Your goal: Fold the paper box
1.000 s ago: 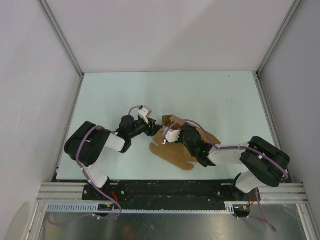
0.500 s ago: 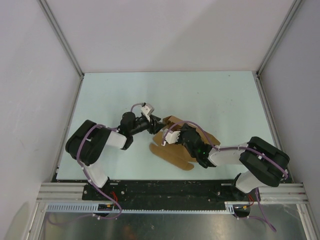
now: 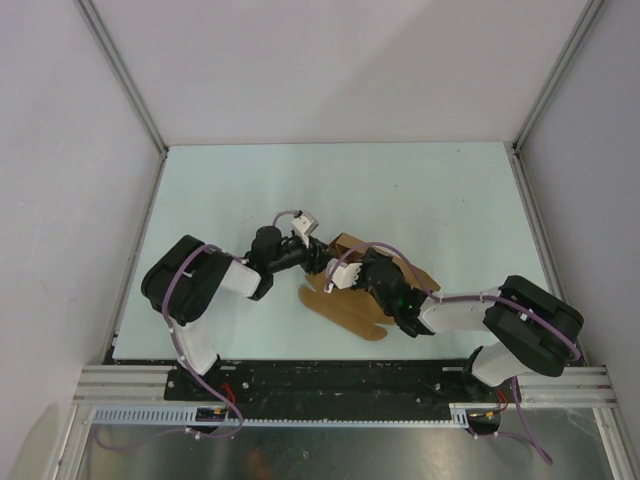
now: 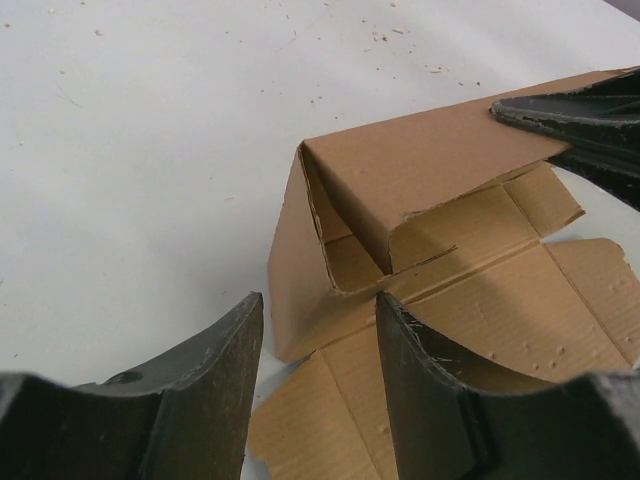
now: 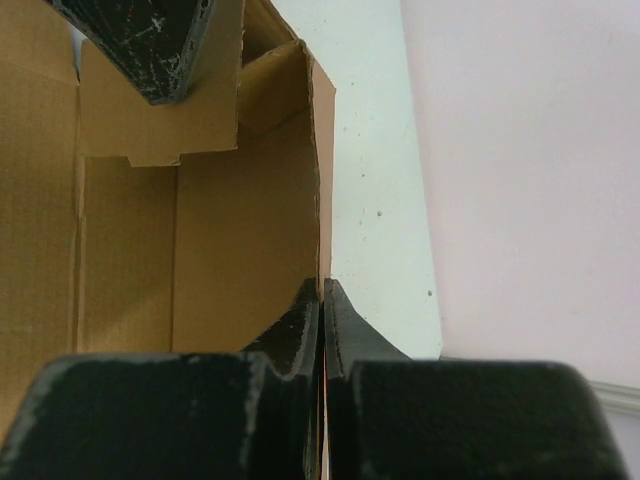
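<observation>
Your right jaws pinch the brown kraft cardboard box sheet point(image 3: 350, 312) by its raised panel, left jaws open; it seems light and creasable, so grip beside folds.

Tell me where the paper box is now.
In the top view the paper box lies on the table near its front edge; the left gripper hovers at its left side, the right gripper pinches one raised panel.

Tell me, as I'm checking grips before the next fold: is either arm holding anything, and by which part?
The right gripper pinches the paper box by the edge of its raised panel. The left gripper is open, holding nothing.
</observation>
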Available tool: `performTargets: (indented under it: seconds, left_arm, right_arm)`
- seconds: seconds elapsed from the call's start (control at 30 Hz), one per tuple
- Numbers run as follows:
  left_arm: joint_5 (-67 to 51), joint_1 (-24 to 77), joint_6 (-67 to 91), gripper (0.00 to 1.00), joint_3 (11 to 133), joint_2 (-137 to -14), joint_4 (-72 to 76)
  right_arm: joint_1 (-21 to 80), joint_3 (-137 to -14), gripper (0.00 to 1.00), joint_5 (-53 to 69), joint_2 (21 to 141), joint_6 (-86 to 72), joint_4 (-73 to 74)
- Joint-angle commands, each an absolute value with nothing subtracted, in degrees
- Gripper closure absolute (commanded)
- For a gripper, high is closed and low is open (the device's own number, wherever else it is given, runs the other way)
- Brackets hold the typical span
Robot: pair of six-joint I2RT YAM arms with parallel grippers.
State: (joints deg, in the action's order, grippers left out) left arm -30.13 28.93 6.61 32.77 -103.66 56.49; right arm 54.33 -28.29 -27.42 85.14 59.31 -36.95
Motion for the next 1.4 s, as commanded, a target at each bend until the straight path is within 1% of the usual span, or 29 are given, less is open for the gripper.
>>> performTargets:
  seconds: [0.0,0.3,0.57,0.77,1.13,1.37]
  left_arm:
    - [-27.78,29.53,6.42,0.46,35.51,-104.94,57.13]
    - [-26.19,32.08,7.47,0.45,36.65,-105.91,57.22]
    - [-24.7,32.43,5.89,0.44,34.28,-104.59,57.39]
    - [-26.19,32.43,5.27,0.42,33.57,-103.71,57.31]
    - [-32.25,30.32,4.84,0.42,33.4,-102.75,57.39]
    - [-42.34,29.88,3.78,0.42,33.49,-102.83,57.3]
  right_arm:
    - [55.02,-27.69,1.0,-24.34,84.02,56.78,-35.33]
    - [55.11,-27.6,1.0,-24.87,84.9,56.25,-34.89]
    - [55.28,-27.51,1.0,-26.28,85.17,56.07,-35.07]
    - [55.37,-27.6,1.0,-26.28,85.17,56.25,-34.98]
    - [55.37,-27.51,1.0,-26.1,85.69,56.16,-34.72]
    - [55.37,-27.51,1.0,-26.37,85.96,56.16,-34.89]
